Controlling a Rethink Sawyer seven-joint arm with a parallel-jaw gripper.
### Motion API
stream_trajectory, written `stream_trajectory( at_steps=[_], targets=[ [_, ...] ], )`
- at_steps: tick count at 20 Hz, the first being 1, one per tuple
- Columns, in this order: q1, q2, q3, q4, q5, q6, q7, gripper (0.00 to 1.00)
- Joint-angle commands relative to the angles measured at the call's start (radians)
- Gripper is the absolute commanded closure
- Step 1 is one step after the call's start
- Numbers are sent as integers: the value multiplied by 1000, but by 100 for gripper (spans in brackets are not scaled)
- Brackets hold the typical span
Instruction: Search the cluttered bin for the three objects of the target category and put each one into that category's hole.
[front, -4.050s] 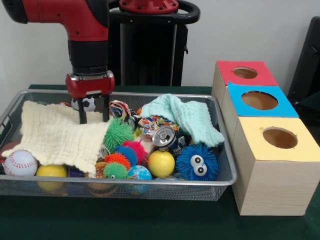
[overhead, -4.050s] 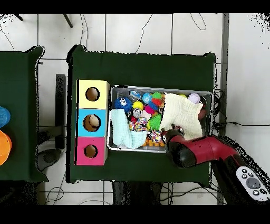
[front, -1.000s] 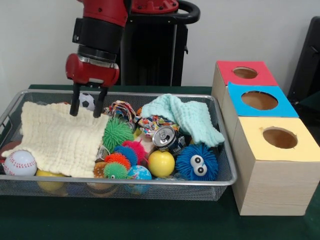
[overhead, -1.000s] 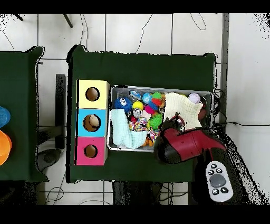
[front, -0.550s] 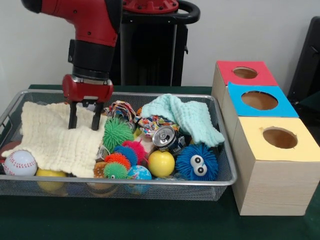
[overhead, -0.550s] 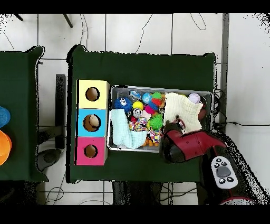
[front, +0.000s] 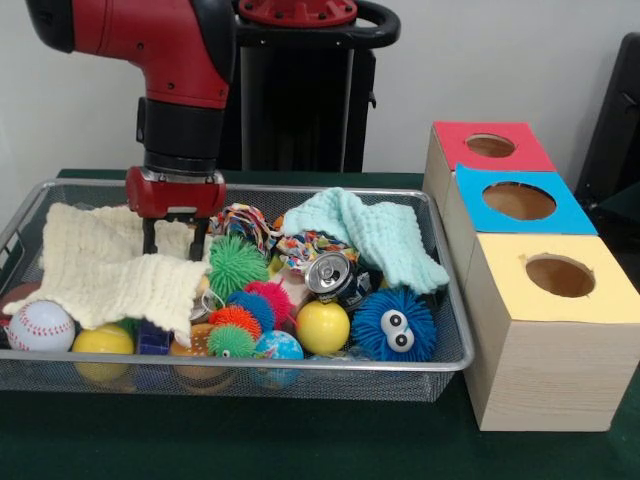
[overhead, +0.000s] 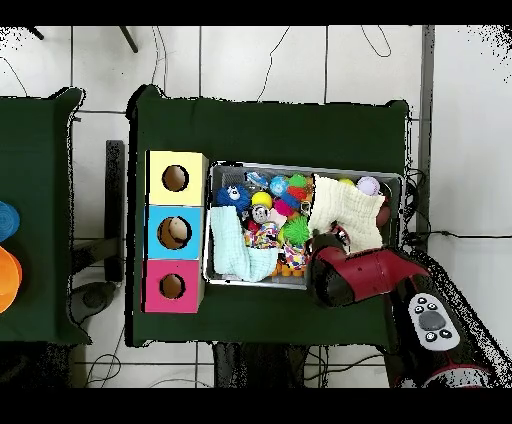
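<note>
The silver wire-mesh bin (front: 300, 366) holds several toys and cloths; in the overhead view its rim (overhead: 209, 225) lies beside the boxes. My gripper (front: 175, 243) is at the bin's left part, open, with its fingertips (front: 150, 240) down on a cream knitted cloth (front: 100, 262). The red-topped box's hole (front: 490, 145) is at the far right, outside the bin, and also shows in the overhead view (overhead: 172, 286). In the overhead view my arm (overhead: 345, 275) hides the gripper, and the cream cloth (overhead: 345, 208) shows beside it.
A mint knitted cloth (front: 378, 232), a soda can (front: 330, 273), a blue furry ball with eyes (front: 393, 325), a yellow ball (front: 322, 327), a green spiky ball (front: 237, 262) and a baseball (front: 40, 325) lie in the bin. Blue-topped (front: 518, 201) and yellow-topped (front: 560, 275) boxes stand nearer than the red one.
</note>
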Motion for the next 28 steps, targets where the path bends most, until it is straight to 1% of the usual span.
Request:
stream_trajectory(
  at_steps=[1,2,3,6,7,13,18,20,22,23,25,27,28],
  targets=[
    [5,79,82,-24,-13,-36,76,0],
    [4,80,84,-24,-13,-37,76,0],
    [-20,81,111,-17,-12,-34,66,0],
    [-32,81,122,-14,-4,-23,63,0],
    [-31,79,122,-13,-5,-22,62,100],
    [-16,74,110,-13,0,-27,74,100],
    [-17,70,111,-9,2,-23,73,100],
    [-19,69,114,-8,3,-21,73,100],
    [-29,61,134,6,12,-13,70,100],
    [-36,45,150,30,30,2,74,100],
    [-29,23,157,65,60,12,97,100],
    [-7,6,147,93,92,5,135,100],
    [15,-3,130,101,106,1,153,100]
  ],
)
